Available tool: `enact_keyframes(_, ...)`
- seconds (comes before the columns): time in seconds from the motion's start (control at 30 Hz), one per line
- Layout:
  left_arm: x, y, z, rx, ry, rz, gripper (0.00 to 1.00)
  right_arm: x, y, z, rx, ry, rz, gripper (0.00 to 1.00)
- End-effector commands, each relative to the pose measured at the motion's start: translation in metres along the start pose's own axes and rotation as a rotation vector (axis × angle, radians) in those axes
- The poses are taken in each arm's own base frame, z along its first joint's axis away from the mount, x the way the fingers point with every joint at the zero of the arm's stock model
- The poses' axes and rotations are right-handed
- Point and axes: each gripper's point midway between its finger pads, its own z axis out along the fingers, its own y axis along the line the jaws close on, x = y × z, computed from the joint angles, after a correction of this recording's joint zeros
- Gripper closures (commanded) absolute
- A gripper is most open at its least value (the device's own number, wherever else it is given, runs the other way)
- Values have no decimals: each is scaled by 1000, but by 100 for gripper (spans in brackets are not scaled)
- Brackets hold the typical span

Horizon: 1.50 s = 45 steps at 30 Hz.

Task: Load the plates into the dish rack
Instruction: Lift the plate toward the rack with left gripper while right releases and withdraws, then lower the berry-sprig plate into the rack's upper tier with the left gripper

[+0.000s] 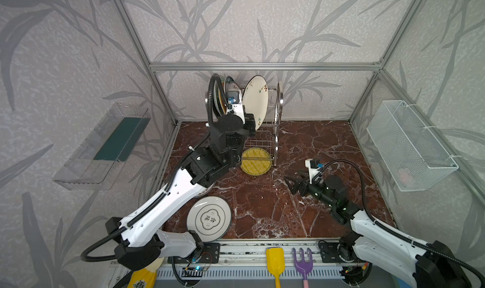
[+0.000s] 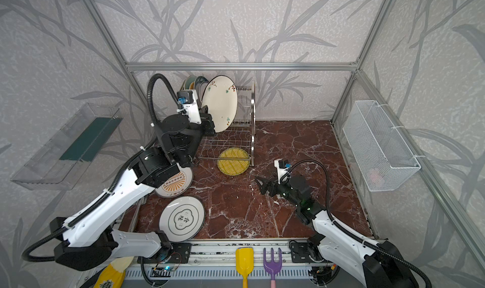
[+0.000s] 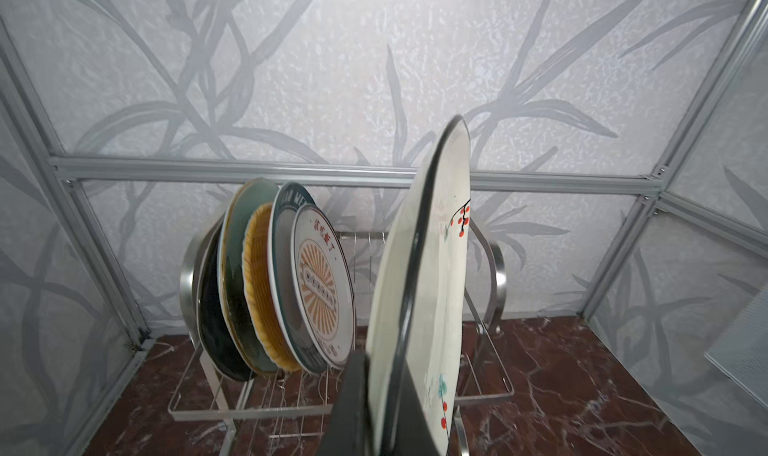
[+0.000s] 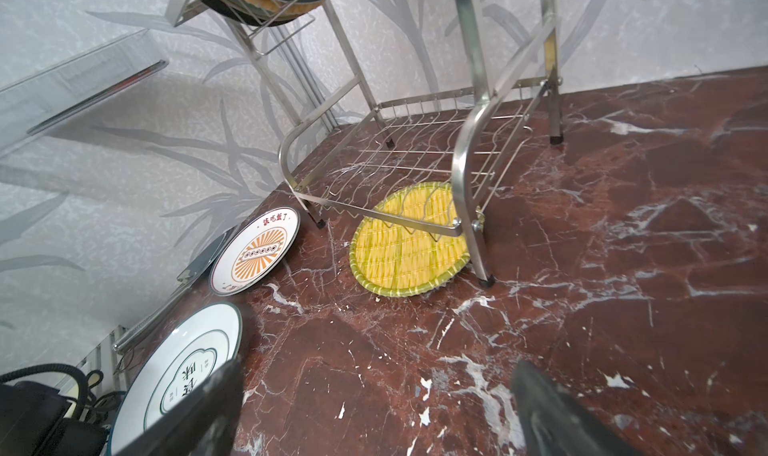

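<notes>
Surface: dark red marble-look tabletop (image 1: 262, 208), white-veined.
Standing: shiny steel wire dish rack (image 1: 277, 132), far middle.
Flat: round yellow striped plate (image 1: 256, 160), partly under rack; white orange-sunburst plate (image 2: 175, 184), left; white Chinese-character plate (image 1: 209, 218), near-left.

Floral plate (image 3: 440, 300) upright by rack (image 3: 187, 283)

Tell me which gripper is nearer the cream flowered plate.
Left. The left gripper is clamped on the rim of the cream flowered plate, holding it upright by the rack. The right gripper is open, low over the table, well apart.
</notes>
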Motion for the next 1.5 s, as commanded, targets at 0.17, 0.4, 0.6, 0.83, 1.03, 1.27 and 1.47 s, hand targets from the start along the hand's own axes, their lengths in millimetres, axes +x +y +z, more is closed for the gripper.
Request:
enact_keyframes(0.17,-83,30,27,-163,-192,-49,100,-6,17,7,-62,-42,-73,1)
enact_keyframes(0.4,-73,41,72,-206,-139,-11,100,-3,19,10,-74,-29,-72,1)
enact_keyframes(0.6,-57,43,102,-216,-85,31,100,0,20,12,-79,-22,-74,1)
enact_keyframes(0.83,-36,40,124,-208,-35,48,100,5,22,18,-91,-1,-74,1)
enact_keyframes(1.03,-23,39,135,-222,-7,61,100,6,21,18,-88,1,-79,1)
enact_keyframes(1.27,-20,41,140,-251,4,60,100,5,22,18,-90,2,-80,1)
enact_keyframes(1.47,-21,45,140,-279,-7,32,100,7,22,19,-89,7,-80,1)
